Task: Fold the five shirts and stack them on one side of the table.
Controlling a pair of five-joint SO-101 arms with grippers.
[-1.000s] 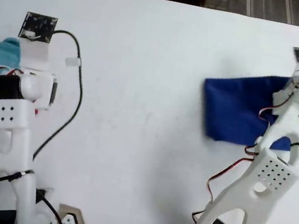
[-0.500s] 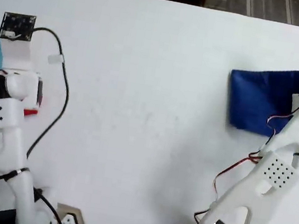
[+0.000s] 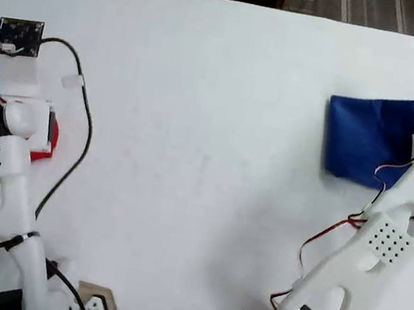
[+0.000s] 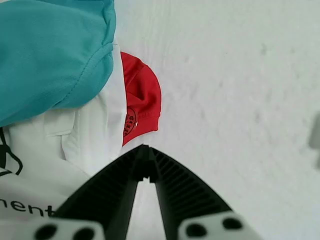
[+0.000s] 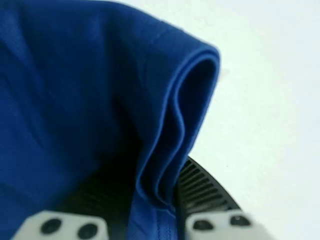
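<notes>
The white bench [image 3: 196,122] carries a folded blue shirt [image 3: 369,140]; one folded edge of it is clamped between the jaws of the right pincer [image 5: 155,197], and the rest of the cloth spreads over the bench away from that pincer. A pile of shirts lies just ahead of the left pincer [image 4: 145,155], with a teal shirt [image 4: 50,55] on top and farthest from its tips, a white shirt [image 4: 80,135] with dark print beneath it and nearest the tips, and a red shirt [image 4: 145,100] protruding at the pile's edge straight ahead of the tips. The left pincer's jaws are closed tip to tip with nothing between them, beside the white shirt.
</notes>
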